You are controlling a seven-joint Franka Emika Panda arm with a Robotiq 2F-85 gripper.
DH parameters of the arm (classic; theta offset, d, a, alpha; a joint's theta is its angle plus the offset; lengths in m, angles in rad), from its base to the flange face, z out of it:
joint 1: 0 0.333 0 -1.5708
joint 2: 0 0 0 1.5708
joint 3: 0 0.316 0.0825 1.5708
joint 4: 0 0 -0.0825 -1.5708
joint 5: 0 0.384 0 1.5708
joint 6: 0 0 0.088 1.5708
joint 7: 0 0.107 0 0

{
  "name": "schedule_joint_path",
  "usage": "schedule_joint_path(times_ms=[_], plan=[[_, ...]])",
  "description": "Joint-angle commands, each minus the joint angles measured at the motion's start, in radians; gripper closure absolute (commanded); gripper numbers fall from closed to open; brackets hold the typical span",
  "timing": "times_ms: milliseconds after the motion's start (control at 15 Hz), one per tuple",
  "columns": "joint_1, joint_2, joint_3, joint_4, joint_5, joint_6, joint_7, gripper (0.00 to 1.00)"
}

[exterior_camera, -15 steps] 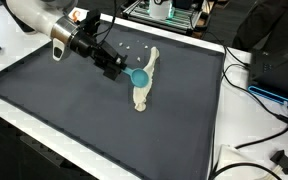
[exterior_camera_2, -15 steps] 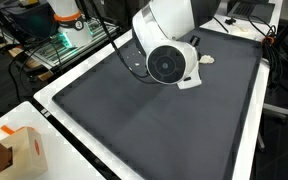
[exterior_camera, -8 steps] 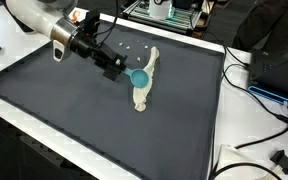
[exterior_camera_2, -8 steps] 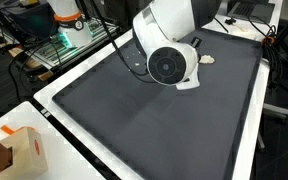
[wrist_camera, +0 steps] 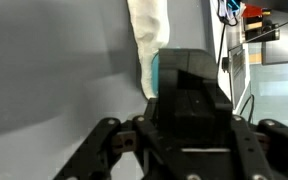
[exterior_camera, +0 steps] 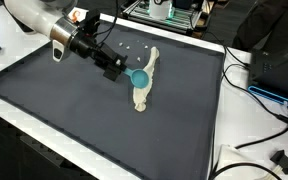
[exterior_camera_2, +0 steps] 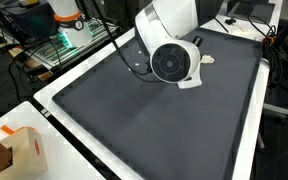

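In an exterior view a small teal scoop [exterior_camera: 139, 76] lies tilted on a cream strip of dough [exterior_camera: 144, 92] that stretches across the dark mat [exterior_camera: 84, 120]. My gripper [exterior_camera: 123, 71] comes in from the left, and its tips are on the scoop's handle. The fingers are too dark and small to show whether they pinch the handle. In the wrist view the gripper's black body [wrist_camera: 189, 100] fills the middle. Only a teal sliver of the scoop [wrist_camera: 155, 75] and the dough [wrist_camera: 149, 30] show beyond it. In an exterior view the arm's round wrist [exterior_camera_2: 171, 62] hides the gripper and the scoop, and only an end of the dough [exterior_camera_2: 211, 59] shows.
A white border [exterior_camera: 219, 120] frames the mat. Cables [exterior_camera: 264, 95] and dark gear lie off its right side. A metal rack [exterior_camera: 169, 10] stands behind the table. A cardboard box [exterior_camera_2: 14, 150] sits at the near corner.
The arm's wrist has shifted very slightly in one exterior view. The scoop and the dough have not moved.
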Motion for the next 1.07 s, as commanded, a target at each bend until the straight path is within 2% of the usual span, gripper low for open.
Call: schedule_joint_path(times_ms=[0,333,1000], plan=[[0.011,0.032,-0.011,0.000,-0.011,0.045,0.010,0.75],[0.000,0.024,0.000,0.001,-0.006,-0.007,0.015,0.75],[0.009,-0.052,0.005,-0.046,0.007,0.004,0.027,0.75]])
